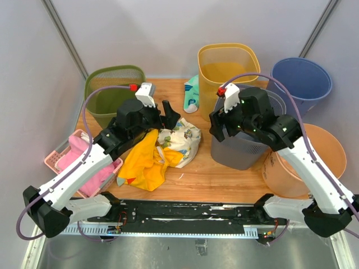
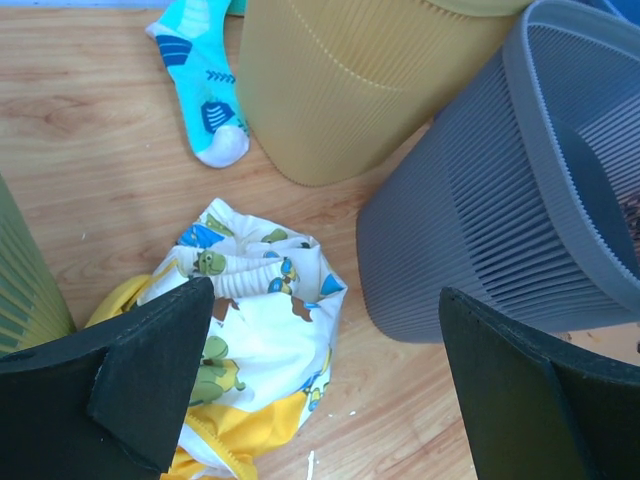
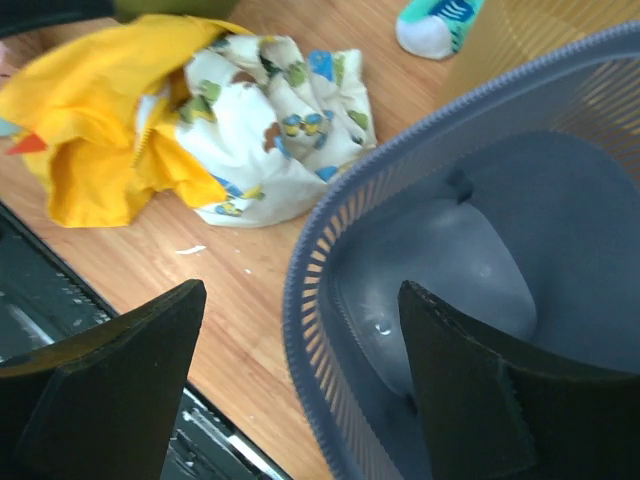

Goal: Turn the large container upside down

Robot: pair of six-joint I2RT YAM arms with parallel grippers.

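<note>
Pink lattice basket [image 1: 52,161] sits at the near left corner of the worktop [image 1: 202,174], holding a pink cloth [image 1: 78,154]. Beside it, towards the middle of the near edge, a yellow garment [image 1: 145,162] lies crumpled against a white cartoon-printed cloth [image 1: 180,140].

The left hand [image 2: 328,292] hangs over that pile with its fingers spread and nothing between them. It reads as working rather than parked out of the way.

A terracotta-coloured bin [image 1: 275,175] stands by the near right edge. Next to it, right of centre, is the grey ribbed bin [image 1: 235,151], mouth up; this is probably the large container, since the right hand [image 3: 300,300] is at it. That hand is spread wide across the rim, one finger outside the wall and one inside, not yet pinching. The straddle looks like preparation to clamp the rim and tip the bin over.

Along the far edge stand a green mesh bin [image 1: 112,89], a turquoise sock [image 1: 192,96], a yellow bin [image 1: 227,70] and a blue bin [image 1: 300,78].

No brand, label or lettering can be read anywhere; the cloth shows only cartoon animals.
</note>
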